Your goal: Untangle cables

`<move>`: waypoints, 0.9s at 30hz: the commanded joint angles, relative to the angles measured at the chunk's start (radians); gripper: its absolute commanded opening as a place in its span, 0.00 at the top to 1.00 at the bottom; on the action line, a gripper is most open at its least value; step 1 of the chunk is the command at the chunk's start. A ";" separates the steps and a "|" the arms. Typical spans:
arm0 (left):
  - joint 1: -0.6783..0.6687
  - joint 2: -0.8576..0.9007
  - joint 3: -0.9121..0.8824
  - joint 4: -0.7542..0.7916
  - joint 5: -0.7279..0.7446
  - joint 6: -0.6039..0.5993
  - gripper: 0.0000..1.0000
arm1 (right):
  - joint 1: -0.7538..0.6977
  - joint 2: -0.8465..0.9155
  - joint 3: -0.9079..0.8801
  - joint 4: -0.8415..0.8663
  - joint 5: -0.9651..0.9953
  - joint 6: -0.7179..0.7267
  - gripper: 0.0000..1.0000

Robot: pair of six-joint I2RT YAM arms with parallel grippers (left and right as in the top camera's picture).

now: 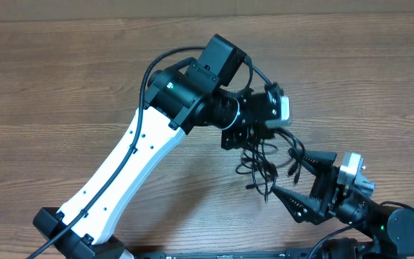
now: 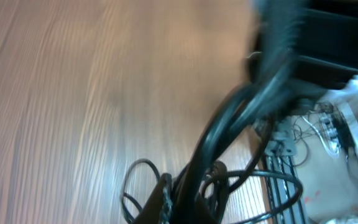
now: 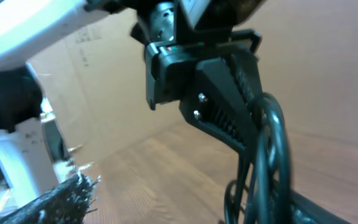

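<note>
The left gripper (image 1: pixel 239 140) was seen clamped together on the cables (image 1: pixel 259 165), which were bunched in a tangle and hung below it over the wooden table (image 1: pixel 70 79). The right gripper (image 1: pixel 286 176) was seen spread apart just beside the bunch, with nothing held

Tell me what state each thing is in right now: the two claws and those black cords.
left gripper: shut on the cables, pointing downward.
right gripper: open, jaws spread wide, close beside the cables.
cables: still tangled in one bunch, hanging from the left gripper.
</note>
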 commanded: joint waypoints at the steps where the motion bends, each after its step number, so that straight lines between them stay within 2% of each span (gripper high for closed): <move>1: 0.000 -0.010 0.016 0.008 -0.256 -0.306 0.96 | 0.003 -0.008 0.003 -0.028 0.106 0.002 0.08; 3: 0.001 -0.010 0.016 0.001 -0.255 -0.311 0.96 | 0.003 -0.008 0.003 -0.055 0.155 0.003 0.04; 8: 0.000 -0.010 0.016 0.004 -0.221 -0.314 0.96 | 0.003 -0.008 0.003 -0.141 0.330 0.053 0.02; 12: 0.000 -0.010 0.016 0.036 -0.223 -0.401 0.96 | 0.003 -0.008 0.003 -0.182 0.396 0.077 0.02; 16: 0.000 -0.010 0.016 0.098 -0.221 -0.503 0.96 | 0.003 -0.008 0.003 -0.181 0.385 0.077 0.10; 19: -0.005 -0.010 0.016 0.126 -0.195 -0.509 0.96 | 0.003 -0.008 0.003 -0.182 0.383 0.077 0.20; 23: -0.014 -0.010 0.016 0.137 -0.159 -0.509 0.96 | 0.003 -0.008 0.003 -0.181 0.377 0.077 0.23; 27: -0.029 -0.010 0.016 0.151 -0.151 -0.508 0.96 | 0.003 -0.008 0.003 -0.181 0.377 0.077 0.30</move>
